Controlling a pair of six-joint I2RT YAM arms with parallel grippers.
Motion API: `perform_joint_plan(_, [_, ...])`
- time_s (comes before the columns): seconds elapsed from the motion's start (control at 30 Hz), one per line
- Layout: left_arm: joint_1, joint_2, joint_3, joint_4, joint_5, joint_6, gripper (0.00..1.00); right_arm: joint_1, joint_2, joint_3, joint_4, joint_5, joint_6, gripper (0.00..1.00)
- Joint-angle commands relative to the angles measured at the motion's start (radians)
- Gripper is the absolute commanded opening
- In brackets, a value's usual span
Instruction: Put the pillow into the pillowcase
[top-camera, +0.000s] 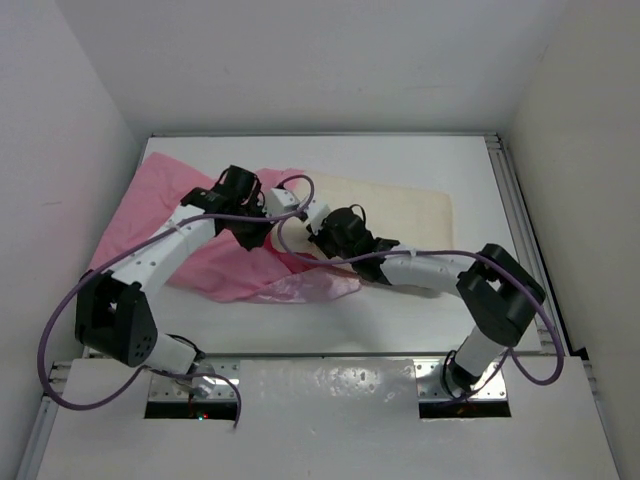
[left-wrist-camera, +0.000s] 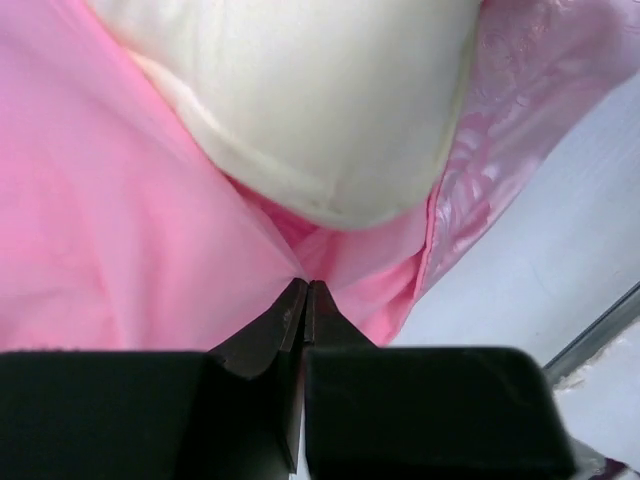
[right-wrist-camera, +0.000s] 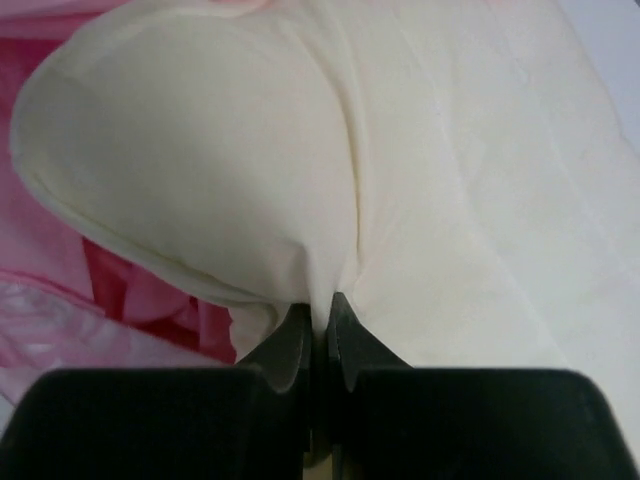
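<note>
Left gripper (left-wrist-camera: 305, 298), jaws pressed together, pinches a fold of the pillowcase (left-wrist-camera: 120, 220) just under the rounded end of the pillow (left-wrist-camera: 320, 100). The right gripper (right-wrist-camera: 320, 310), likewise closed, pinches the pillow's cover near that same end. The pillow's long axis runs across the white table (top-camera: 420, 320) with the pillowcase off its left end, so the feed likely goes leftward. Walls (top-camera: 60, 150) stand close beyond the pillow.
</note>
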Motion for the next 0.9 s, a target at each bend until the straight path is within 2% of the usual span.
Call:
perform_joint_plan(0.0, [-0.014,-0.047,0.055,-0.1,0.151,0.15,0.0,-0.031,-0.006,0.122,0.108,0.054,0.167,0.0])
perform_joint_plan(0.17, [-0.014,-0.055,0.165,-0.19,0.34,0.197,0.0,-0.043,0.092,0.213,-0.013,0.068,0.192,0.0])
perform_joint_plan(0.4, [-0.017,0.007,0.362,-0.261,0.567,0.178,0.0,0.017,0.127,0.155,0.019,0.047,0.246,0.0])
perform_joint_plan(0.5, [-0.017,0.024,0.375,-0.234,0.61,0.134,0.0,0.043,0.12,0.141,0.043,0.012,0.279,0.0])
perform_joint_plan(0.57, [-0.019,0.021,0.298,-0.157,0.547,0.102,0.0,0.041,0.085,0.066,0.132,-0.004,0.328,0.01])
perform_joint_plan(0.63, [-0.017,0.021,0.246,-0.119,0.45,0.057,0.0,0.034,-0.003,-0.062,0.274,-0.007,0.399,0.17])
perform_joint_plan(0.7, [-0.017,0.022,0.204,-0.106,0.423,0.054,0.09,0.011,-0.073,-0.149,0.37,-0.004,0.445,0.39])
perform_joint_plan(0.73, [-0.017,0.019,0.2,-0.106,0.423,0.051,0.22,0.0,-0.136,-0.213,0.44,-0.002,0.477,0.55])
perform_joint_plan(0.8, [-0.016,0.019,0.212,-0.099,0.434,0.042,0.35,-0.024,-0.188,-0.247,0.462,-0.001,0.494,0.69])
perform_joint_plan(0.83, [-0.017,0.019,0.222,-0.092,0.437,0.033,0.45,-0.032,-0.229,-0.255,0.437,-0.007,0.487,0.78])
perform_joint_plan(0.87, [-0.017,0.021,0.236,-0.082,0.435,0.029,0.49,-0.043,-0.247,-0.253,0.41,-0.018,0.472,0.83])
